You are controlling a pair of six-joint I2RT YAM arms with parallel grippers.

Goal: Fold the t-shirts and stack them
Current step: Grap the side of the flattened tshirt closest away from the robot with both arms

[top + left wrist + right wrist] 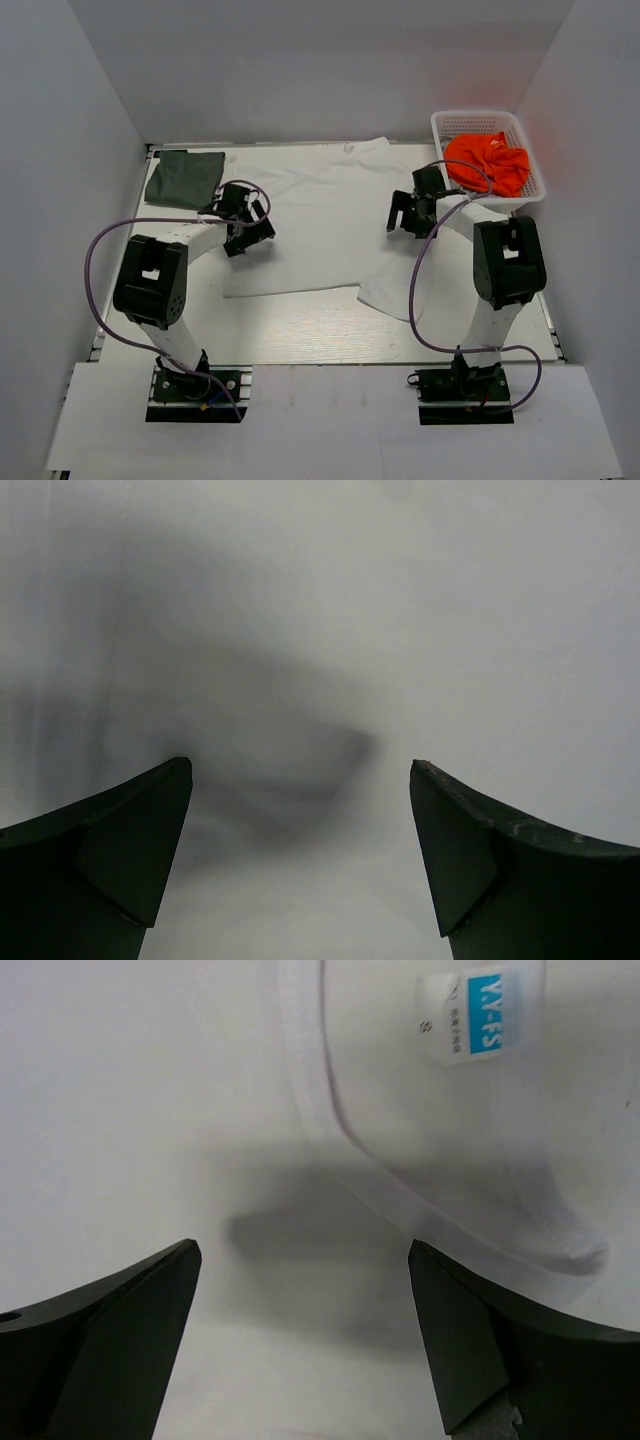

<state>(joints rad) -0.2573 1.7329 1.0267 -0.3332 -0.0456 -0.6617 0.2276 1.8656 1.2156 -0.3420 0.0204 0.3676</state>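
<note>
The left claw [243, 222] and right claw [408, 215] both stood released, holding nothing. The white shirt [320, 215] lay spread on the counter [300, 335] beneath and between the 2. The right claw hovered over its collar [303, 1080], with the blue label [478, 1022] ahead of the right finger. The grey-green shirt [183, 177] lay compact beyond the left claw, to its left. A basket [480, 118] holding orange cloth [487, 162] sat beyond the right claw.

The spread t-shirt [320, 215] is plain white; its tag [472, 1015] is blue and white with lettering. Far left, the folded t-shirt [183, 177] is dark grey-green. Far right, a white lattice basket [476, 116] holds orange-red cloth [488, 162]. The worktop [300, 330] is white and the cables [92, 255] are purple.
</note>
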